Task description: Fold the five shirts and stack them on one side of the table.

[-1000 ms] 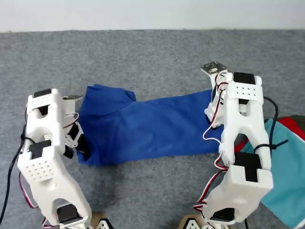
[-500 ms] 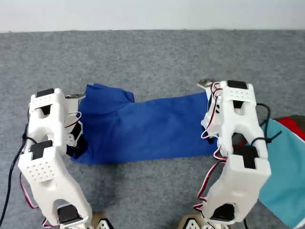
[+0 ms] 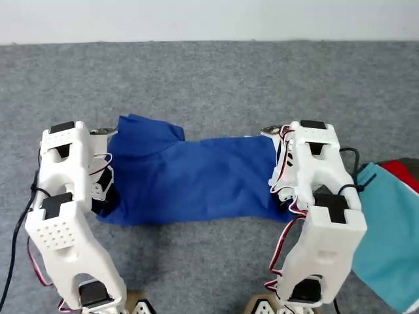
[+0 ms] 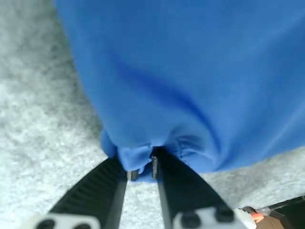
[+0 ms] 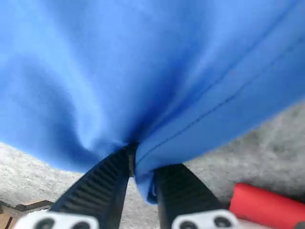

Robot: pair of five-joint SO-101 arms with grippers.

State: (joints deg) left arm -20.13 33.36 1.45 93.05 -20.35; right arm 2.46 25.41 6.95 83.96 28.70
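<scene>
Your blue shirt (image 3: 196, 180) lies spread out in the middle of the grey worktop (image 3: 209, 85), between the two arms. Its long side runs from one arm to the other. Near the left arm (image 3: 65, 196), one part of the cloth sticks out toward the far edge of the worktop.

Your left gripper (image 4: 141, 172) is closed on the left end of the shirt. In its wrist view you see a small bunch of blue cloth pinched between the two black jaws, low over the worktop.

Your right gripper (image 5: 141, 167) is closed on the right end of the shirt. A fold with a stitched seam is squeezed between its jaws. In the high view this end of the shirt is partly hidden under the right arm (image 3: 317, 190).

A teal shirt (image 3: 386, 242) lies at the right edge of the worktop, just beside the right arm. A red shirt (image 3: 400, 171) touches it on the far side.
</scene>
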